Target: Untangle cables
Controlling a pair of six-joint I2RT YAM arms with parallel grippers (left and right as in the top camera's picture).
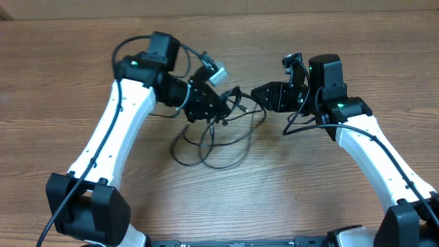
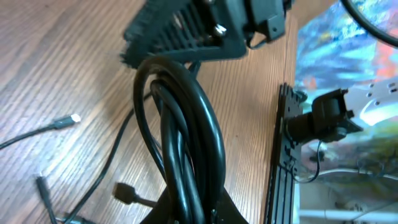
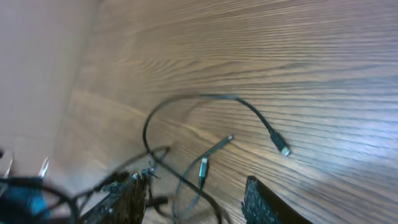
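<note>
- Overhead: the cables [image 1: 214, 140] lie as loose overlapping loops near the middle of the table [image 1: 62, 75]. The top of the tangle is gathered up at the left jaws and the loops trail from there toward the near edge.
- Overhead: the left arm [image 1: 127, 120] is on the tangle itself. The right arm [image 1: 374, 147] points its jaws toward the left edge, just beside the left jaws on their right-hand side. Short strands run across the small gap between the two, roughly parallel to the far edge.
- Left wrist: the left jaws are closed on a bunch of cables [image 2: 186, 143], which arches up from them as one thick loop. The right jaws sit just past the top of that loop. Loose ends lie on the table toward the left edge, one with a silvery tip [image 2: 73, 118] and one with a dark plug [image 2: 124, 193].
- Right wrist: the right jaws stand partly apart and, as far as I can tell, grip nothing. The fingers [image 3: 258, 199] flank thin strands that pass through the gap.
- Right wrist: beyond the gap one cable [image 3: 205, 99] arcs out and ends in a plug [image 3: 283, 149], and a second tip [image 3: 203, 167] lies nearer.
- Judgement: the nearest free strand lies straight ahead of the right jaws, running along their reach and not across it. The right arm looks better placed to pull it toward the right edge.
</note>
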